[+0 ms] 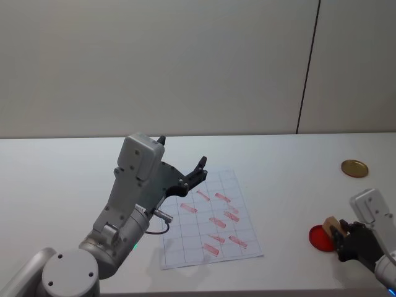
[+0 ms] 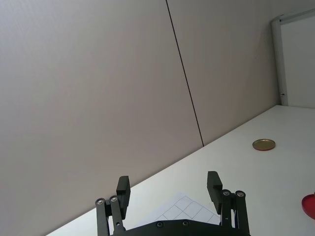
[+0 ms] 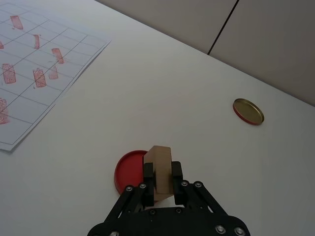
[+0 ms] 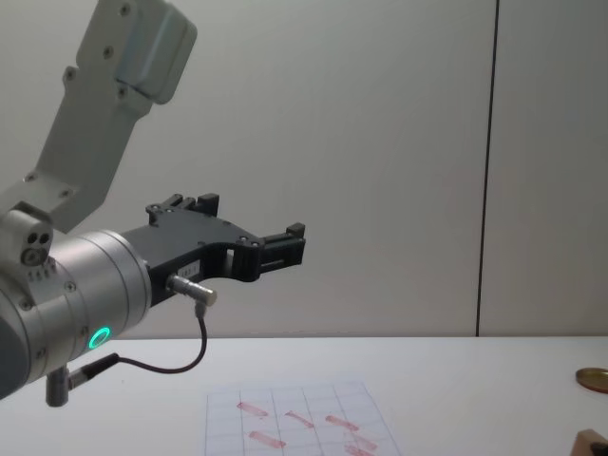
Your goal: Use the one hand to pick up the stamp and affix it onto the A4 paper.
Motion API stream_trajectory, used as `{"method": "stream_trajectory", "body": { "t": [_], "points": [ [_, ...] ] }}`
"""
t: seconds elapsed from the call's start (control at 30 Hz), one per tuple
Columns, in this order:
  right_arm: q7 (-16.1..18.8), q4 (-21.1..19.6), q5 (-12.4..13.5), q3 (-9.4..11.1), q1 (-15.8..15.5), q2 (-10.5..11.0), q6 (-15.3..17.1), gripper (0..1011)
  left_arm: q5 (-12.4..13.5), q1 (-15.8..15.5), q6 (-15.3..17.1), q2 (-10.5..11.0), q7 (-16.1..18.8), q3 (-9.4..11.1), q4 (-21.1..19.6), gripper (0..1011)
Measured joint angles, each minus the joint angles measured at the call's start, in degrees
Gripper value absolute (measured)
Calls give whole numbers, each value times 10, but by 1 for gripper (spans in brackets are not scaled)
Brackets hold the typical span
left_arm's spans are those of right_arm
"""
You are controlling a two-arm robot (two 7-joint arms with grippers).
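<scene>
Right claw (image 3: 162, 173) was clamped on the small light-brown wooden block stamp (image 3: 159, 169), black fingers (image 3: 148, 172) pinching it from both sides, block standing roughly upright. It sat at the near right of the white tabletop (image 1: 291, 167), just over the right edge of a flat red round ink pad (image 3: 129, 170); couldn't tell whether the stamp face touched the pad. White A4 sheet with a faint grid and reddish-pink oblong marks (image 1: 210, 219) lay flat mid-tabletop, well apart from the stamp, to its left. A round golden-brown disc lid (image 1: 354, 167) lay farther back on the right, apart from the pad. Left claw (image 1: 180, 164) hung raised above the paper's far left corner, fingers spread, gripping nothing.
</scene>
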Motion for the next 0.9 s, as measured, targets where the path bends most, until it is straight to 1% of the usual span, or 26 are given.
{"method": "stream_trajectory", "body": {
  "t": [0.27,0.63,0.77,0.8,0.9],
  "points": [
    [-1,8,-1,1,7,-2,-3,203,0,0,0,0,0,0,0,993],
    [5,38,-12,-3,25,-11,-8,209,0,0,0,0,0,0,0,993],
    [7,46,-16,-5,30,-14,-10,295,0,0,0,0,0,0,0,993],
    [8,49,-17,-6,32,-15,-11,346,0,0,0,0,0,0,0,993],
    [10,52,-18,-7,34,-16,-13,414,0,0,0,0,0,0,0,993]
  ]
}}
